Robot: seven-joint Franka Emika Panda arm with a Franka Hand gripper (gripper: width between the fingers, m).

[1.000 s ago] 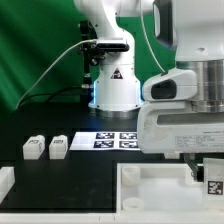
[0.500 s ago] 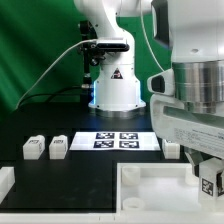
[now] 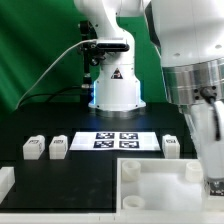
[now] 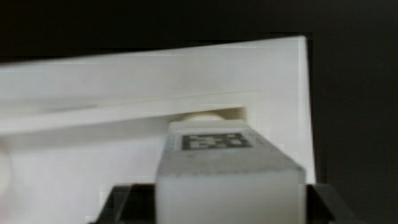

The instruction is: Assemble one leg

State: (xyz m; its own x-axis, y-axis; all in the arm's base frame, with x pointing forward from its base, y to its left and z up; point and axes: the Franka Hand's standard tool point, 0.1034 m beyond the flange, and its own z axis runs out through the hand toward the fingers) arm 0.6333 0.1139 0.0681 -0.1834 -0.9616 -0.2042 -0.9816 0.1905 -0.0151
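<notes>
1. Compared with half a second ago, the gripper has turned in place. The tagged block seen then under the wrist housing now sits at the bottom right edge of the frame.
2. The white block point(image 3: 171, 146) beside the marker board point(image 3: 116, 141), partly screened earlier, now shows fully.
3. The two blocks point(image 3: 46, 147) at the exterior view's left and the marker board lie as before; the white base point(image 3: 150, 185) has shifted slightly.
4. Tool point(image 4: 221, 178): the wrist view shows the leg point(image 4: 221, 160) between two dark fingers point(image 4: 128, 204), tag facing the camera. The fingers appear clamped on it, one on each side.
5. Location of the leg: held in the tool, over the base near its far edge as the wrist camera looks. Dark bench point(image 4: 347, 110) lies beyond that edge.
6. Hard to make out: in the exterior view the tool is motion-blurred and cut off by the frame's edge; only a trace of tag point(image 3: 214, 184) shows there.
7. Whether the leg's far end touches the base cannot be told; a small rounded shadowed patch point(image 4: 228, 115) sits just above the leg in the wrist view.
8. The fingertips show at the bottom of the wrist view.
</notes>
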